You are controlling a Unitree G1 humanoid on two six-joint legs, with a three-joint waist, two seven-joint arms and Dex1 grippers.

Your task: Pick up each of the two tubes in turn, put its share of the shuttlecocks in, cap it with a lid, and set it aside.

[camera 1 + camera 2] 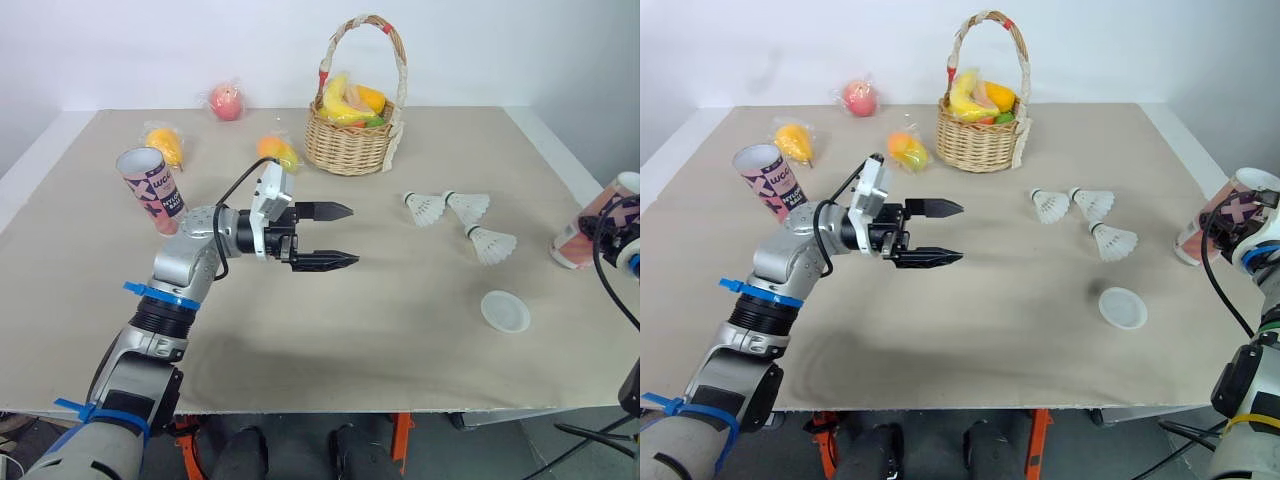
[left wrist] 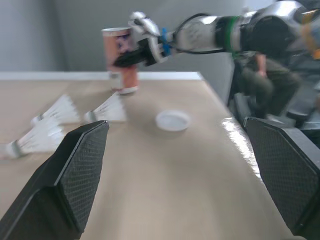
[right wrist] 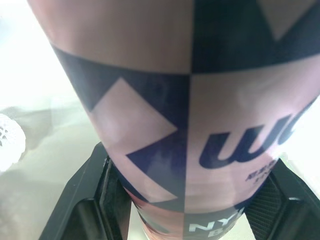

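Observation:
My left gripper (image 1: 350, 236) hovers open over the middle of the table, nothing between its fingers (image 2: 70, 180). Three white shuttlecocks (image 1: 425, 207), (image 1: 468, 206), (image 1: 490, 244) lie to its right, apart from it. A round white lid (image 1: 504, 311) lies nearer the front edge. At the table's right edge a pink and navy tube (image 1: 1212, 228) stands tilted, closed with a white lid, with my right gripper (image 1: 1243, 232) shut on it; its black fingers (image 3: 82, 200) press both sides. A second pink tube (image 1: 150, 187) stands at the far left, mouth open.
A wicker basket (image 1: 352, 140) of fruit stands at the back centre. Bagged fruits lie at the back left: a peach (image 1: 227, 100) and two orange ones (image 1: 165, 145), (image 1: 278, 152). A person (image 2: 267, 70) sits beyond the right side of the table.

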